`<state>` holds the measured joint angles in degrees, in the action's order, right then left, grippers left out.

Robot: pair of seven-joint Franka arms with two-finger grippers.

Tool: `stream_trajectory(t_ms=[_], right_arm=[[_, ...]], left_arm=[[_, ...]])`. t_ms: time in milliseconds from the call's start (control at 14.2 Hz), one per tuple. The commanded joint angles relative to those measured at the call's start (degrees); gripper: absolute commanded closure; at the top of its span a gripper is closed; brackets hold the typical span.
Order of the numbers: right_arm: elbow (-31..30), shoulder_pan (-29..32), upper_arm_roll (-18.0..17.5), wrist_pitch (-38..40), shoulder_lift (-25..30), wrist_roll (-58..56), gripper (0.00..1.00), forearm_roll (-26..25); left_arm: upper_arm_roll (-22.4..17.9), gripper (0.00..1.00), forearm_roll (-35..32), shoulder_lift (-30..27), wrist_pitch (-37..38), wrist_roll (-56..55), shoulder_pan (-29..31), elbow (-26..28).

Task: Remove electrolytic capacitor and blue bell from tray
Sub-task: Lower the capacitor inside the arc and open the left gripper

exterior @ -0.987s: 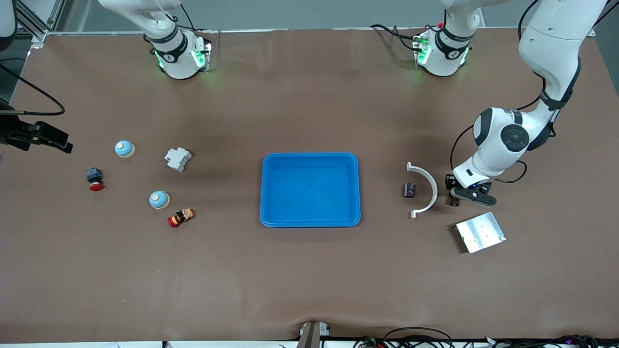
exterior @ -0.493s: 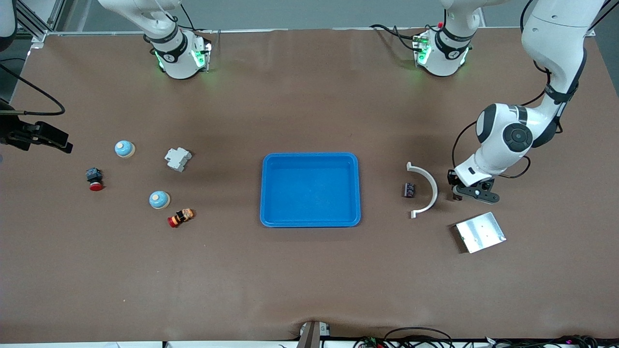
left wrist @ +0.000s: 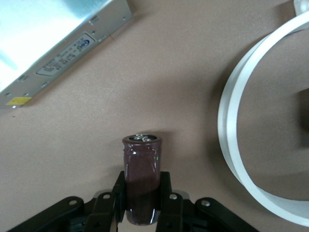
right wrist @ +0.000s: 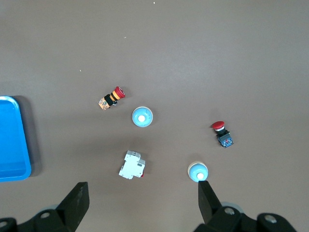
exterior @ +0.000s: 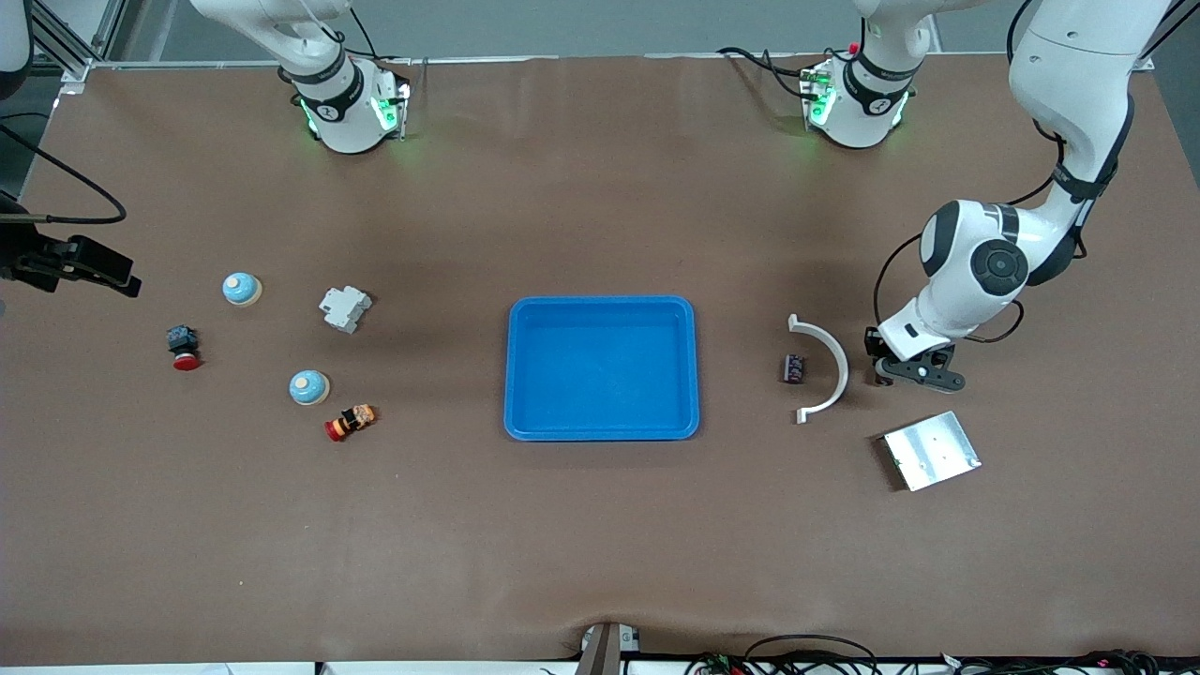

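maroon capacitor [left wrist: 141, 179] sits clamped in my left gripper [left wrist: 142, 205] beside the white arc [exterior: 825, 368]; my right gripper [right wrist: 142, 203] waits high over 2 bells, spread wide, holding nothing.

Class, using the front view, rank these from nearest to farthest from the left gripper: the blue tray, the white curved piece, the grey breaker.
1. white curved piece, beside the left gripper, toward the tray
2. blue tray, at the table's middle
3. grey breaker, toward the right arm's end
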<state>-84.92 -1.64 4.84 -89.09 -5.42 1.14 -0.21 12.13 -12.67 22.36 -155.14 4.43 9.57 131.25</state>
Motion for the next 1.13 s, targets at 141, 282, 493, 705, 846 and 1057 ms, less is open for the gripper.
stream_trajectory(t_ms=[141,282,493,705,846,1057], right_arm=[[0.63,0.50,-0.36,0.67,0.06,-0.26,0.00,-0.14],[0.63,0.50,-0.36,0.67,0.06,-0.26,0.00,-0.14],[0.63,0.59,-0.36,0.76,0.06,-0.26,0.00,-0.14],[0.63,0.59,-0.36,0.67,0.06,-0.26,0.00,-0.14],[0.63,0.59,-0.36,0.67,0.06,-0.26,0.00,-0.14],[0.63,0.59,-0.27,0.76,0.06,-0.26,0.00,-0.14]], left_arm=[[0.26,0.67,-0.52,0.75,0.36,-1.61,-0.25,-0.38],[0.26,0.17,-0.43,1.98,0.36,-1.96,-0.25,-1.16],[0.35,0.00,-0.43,1.90,0.36,-2.67,-0.34,-1.43],[1.67,0.00,-0.34,-3.18,6.30,-3.72,0.36,-2.04],[2.81,0.00,-0.25,-5.74,14.55,-3.81,0.27,-5.98],[4.92,0.00,2.19,-6.89,27.66,-5.38,0.28,-14.15]])
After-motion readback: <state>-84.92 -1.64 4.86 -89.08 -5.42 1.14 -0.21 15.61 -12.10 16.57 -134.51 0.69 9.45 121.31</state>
